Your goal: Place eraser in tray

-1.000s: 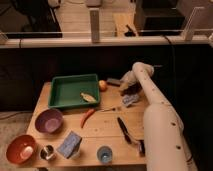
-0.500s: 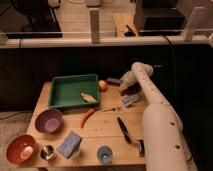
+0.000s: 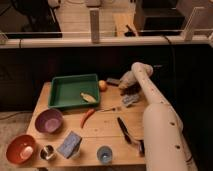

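The eraser (image 3: 113,81) is a small flat dark grey block lying on the wooden table at the back, just right of the orange fruit (image 3: 102,85). The green tray (image 3: 59,89) stands at the back left of the table, with a yellowish item (image 3: 88,97) lying at its front right corner. My gripper (image 3: 125,85) hangs from the white arm (image 3: 150,100) and sits low over the table, right beside the eraser on its right side. I cannot see whether it touches the eraser.
A crumpled light blue packet (image 3: 130,100) lies below the gripper. A fork (image 3: 111,109), a red chili (image 3: 86,117) and a black-handled brush (image 3: 125,131) lie mid-table. A purple bowl (image 3: 48,120), orange bowl (image 3: 20,149), metal cup (image 3: 47,151), blue-grey block (image 3: 70,145) and blue cup (image 3: 104,154) stand in front.
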Tool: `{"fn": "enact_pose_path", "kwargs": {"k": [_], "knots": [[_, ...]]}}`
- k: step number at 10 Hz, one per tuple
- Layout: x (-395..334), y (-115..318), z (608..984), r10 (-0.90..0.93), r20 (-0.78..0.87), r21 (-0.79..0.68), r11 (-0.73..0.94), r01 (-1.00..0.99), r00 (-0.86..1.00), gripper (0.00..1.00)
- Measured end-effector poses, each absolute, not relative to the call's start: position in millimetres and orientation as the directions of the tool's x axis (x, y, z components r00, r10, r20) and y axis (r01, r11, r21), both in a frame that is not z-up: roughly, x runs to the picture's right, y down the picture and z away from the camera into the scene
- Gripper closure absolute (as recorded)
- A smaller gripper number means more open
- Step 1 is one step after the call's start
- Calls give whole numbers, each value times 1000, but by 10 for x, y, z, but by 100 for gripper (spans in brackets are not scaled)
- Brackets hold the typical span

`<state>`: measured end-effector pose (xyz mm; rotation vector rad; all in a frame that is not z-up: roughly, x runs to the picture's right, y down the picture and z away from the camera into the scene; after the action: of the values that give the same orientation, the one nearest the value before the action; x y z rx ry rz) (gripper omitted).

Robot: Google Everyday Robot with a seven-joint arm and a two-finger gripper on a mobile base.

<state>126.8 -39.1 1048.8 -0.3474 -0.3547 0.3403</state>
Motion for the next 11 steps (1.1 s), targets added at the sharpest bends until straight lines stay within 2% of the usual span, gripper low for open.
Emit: {"fn": "enact_pose_path", "kwargs": {"k": [2,3,9,11], "knots": [[1268,-393,10487,380,276,-385,885,-261,883,97],[1268,-394,10487,380,276,-385,885,-261,883,100],[1266,-381,10484,380,276,-389,884,-259,883,100],[1241,-416,10374,373,280,-365,894,-261,885,100]]}}
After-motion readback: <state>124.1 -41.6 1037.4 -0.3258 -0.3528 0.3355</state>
